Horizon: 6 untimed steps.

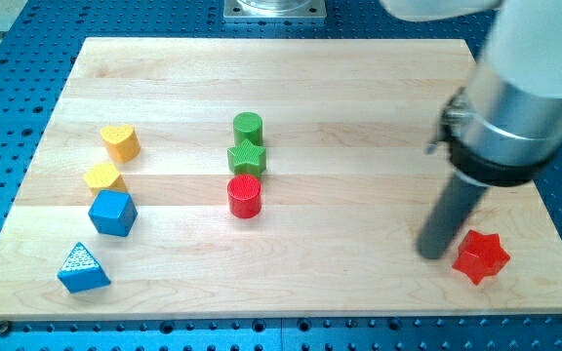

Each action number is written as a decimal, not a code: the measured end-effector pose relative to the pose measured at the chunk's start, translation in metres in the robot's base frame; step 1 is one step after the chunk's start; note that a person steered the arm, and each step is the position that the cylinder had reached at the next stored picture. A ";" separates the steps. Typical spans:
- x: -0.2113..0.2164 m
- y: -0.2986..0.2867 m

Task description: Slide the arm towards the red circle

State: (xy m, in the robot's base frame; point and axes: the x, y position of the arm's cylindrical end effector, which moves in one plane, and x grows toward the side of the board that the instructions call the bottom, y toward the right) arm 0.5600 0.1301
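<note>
The red circle stands near the middle of the wooden board, just below the green star. My tip rests on the board at the view's lower right, far to the right of the red circle. It sits just left of the red star, close to it; I cannot tell whether they touch.
A green circle stands above the green star. At the view's left are a yellow heart, a yellow block, a blue block and a blue triangle. The arm's body hangs over the board's right side.
</note>
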 end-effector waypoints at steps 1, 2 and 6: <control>-0.001 -0.126; -0.001 -0.237; -0.012 -0.219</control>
